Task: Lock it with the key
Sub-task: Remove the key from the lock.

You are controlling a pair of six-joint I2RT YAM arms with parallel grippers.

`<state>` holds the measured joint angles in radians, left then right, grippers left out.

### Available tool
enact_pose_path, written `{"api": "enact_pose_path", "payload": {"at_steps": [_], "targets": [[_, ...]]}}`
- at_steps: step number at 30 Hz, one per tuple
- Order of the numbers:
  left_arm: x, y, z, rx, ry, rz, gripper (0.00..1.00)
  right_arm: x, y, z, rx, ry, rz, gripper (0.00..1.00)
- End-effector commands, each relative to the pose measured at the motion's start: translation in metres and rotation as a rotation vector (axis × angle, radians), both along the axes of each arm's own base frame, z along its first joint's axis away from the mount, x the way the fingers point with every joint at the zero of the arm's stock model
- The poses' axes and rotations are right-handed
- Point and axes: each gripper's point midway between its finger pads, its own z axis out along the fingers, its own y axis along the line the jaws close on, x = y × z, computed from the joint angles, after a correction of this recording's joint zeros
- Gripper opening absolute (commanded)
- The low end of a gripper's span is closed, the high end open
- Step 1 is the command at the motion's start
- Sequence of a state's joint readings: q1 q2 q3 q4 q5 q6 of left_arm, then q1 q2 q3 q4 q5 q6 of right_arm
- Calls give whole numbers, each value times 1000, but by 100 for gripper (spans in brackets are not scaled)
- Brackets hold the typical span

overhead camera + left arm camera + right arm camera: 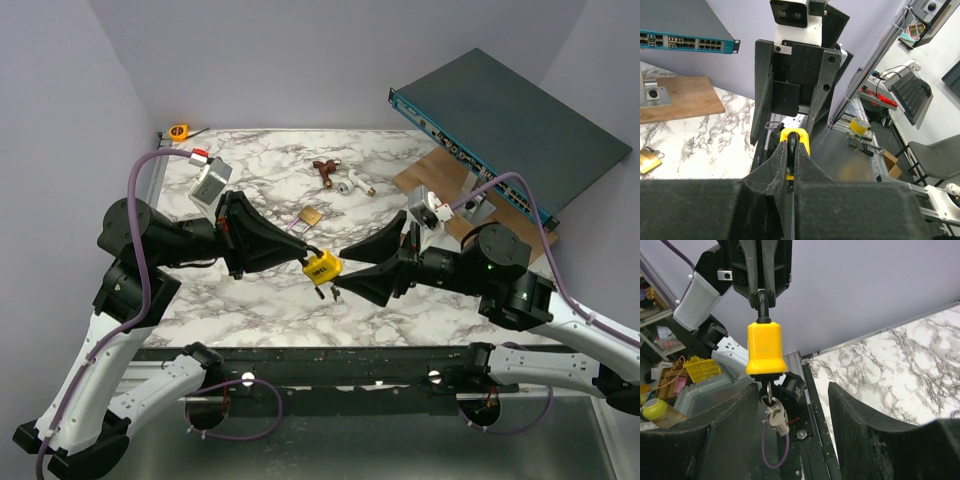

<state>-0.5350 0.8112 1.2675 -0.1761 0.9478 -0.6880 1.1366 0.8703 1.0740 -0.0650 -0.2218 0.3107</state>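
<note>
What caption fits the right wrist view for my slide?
Left gripper holds yellow padlock by its shackle; key hangs beneath, right gripper open.

Marble table (260, 160), brass padlock (312, 215) mid-table, net switch (520, 130) above wood board (425, 175), far R

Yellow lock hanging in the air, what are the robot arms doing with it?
The left hand is pinching the yellow padlock by its black loop, holding it up above the table. The small silver keys dangle from the padlock's underside. The right hand is open, with one finger on each side of the keys, not gripping them yet.
</note>
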Motion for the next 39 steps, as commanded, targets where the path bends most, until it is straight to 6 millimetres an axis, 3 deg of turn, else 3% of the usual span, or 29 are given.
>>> {"api": "enact_pose_path", "payload": {"at_steps": [1,4,6,8,15,25,39], "targets": [[-4,4,21,-46,-66,33,0,-1,10,14,13,-43,34,59],[-2,5,23,-49,-64,48,0,-3,17,7,-15,-33,64,54],[2,5,24,-47,-55,71,0,-3,18,5,-18,-25,65,41],[5,5,25,-43,-46,87,0,-3,16,4,-17,-21,61,36],[8,5,23,-42,-32,101,0,-3,11,10,18,-14,43,39],[12,2,25,-65,-11,100,0,-9,22,7,24,-6,101,40],[13,2,27,-79,-4,101,0,-8,24,3,16,7,102,20]]}}
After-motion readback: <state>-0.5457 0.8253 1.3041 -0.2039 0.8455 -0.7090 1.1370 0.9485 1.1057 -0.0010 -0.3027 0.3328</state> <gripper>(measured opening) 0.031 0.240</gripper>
